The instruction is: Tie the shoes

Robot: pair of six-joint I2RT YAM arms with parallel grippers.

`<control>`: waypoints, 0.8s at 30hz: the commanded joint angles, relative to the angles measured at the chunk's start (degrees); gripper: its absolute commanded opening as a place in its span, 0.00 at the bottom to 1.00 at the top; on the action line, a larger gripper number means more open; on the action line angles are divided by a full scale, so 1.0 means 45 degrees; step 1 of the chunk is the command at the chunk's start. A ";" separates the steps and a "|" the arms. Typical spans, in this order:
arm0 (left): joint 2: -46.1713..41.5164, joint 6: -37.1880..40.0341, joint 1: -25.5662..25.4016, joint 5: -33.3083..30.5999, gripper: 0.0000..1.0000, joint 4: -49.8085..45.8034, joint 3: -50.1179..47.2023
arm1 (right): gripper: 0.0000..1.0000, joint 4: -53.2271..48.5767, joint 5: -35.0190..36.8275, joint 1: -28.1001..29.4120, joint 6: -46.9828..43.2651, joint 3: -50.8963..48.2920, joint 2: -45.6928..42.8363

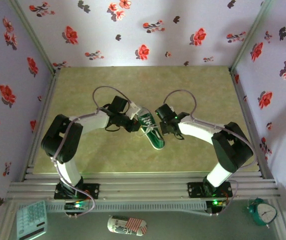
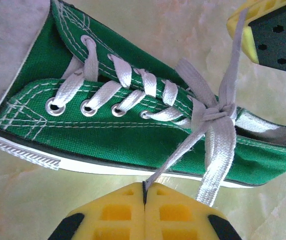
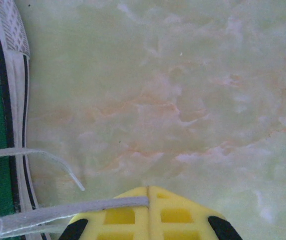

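I see one small green sneaker (image 1: 150, 131) near the middle of the counter (image 1: 132, 85), lying between my two arms.

Progress, as I judge it: the white laces (image 2: 132, 85) are threaded through every metal eyelet, and at the top of the row they are tied in a bow. That bow looks made and fairly snug. There are loops and loose strands running away from the knot. Cinching the loops and letting go is all that is left to do.

The left pincer (image 2: 144, 187) has its fingers pressed together, clamped on one narrow strand that runs taut from the knot into the seam between them. A second, wider strand passes beside it, apart from the fingers. The right pincer (image 3: 148, 192) is likewise closed, with a flat strand caught in its seam and stretching back toward the shoe. In the left wrist view it sits just beyond the knot, on the far side of the shoe.

Materials: the upper is woven green canvas with pale double stitching. The laces are flat, soft cotton-like ribbon, slightly frayed at the ends. The sole is white rubber with a dark line and a ribbed strip. The pincer fingers are hard yellow plastic with square hollows. The counter is smooth, glossy, pale green with marbled pinkish veins.
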 commanded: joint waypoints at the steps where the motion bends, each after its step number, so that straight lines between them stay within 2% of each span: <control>1: -0.0351 -0.0265 0.0343 -0.1052 0.00 -0.0156 -0.0249 | 0.00 -0.0907 0.1100 -0.0287 0.0460 0.0169 0.0180; 7: -0.0326 -0.0444 0.0558 -0.1919 0.00 -0.0102 -0.0395 | 0.00 -0.1159 0.1190 -0.0663 0.0768 0.0026 0.0183; 24: -0.0385 -0.1008 0.0836 -0.2645 0.00 -0.0004 -0.0601 | 0.00 -0.1242 0.1039 -0.1113 0.1032 -0.0219 0.0207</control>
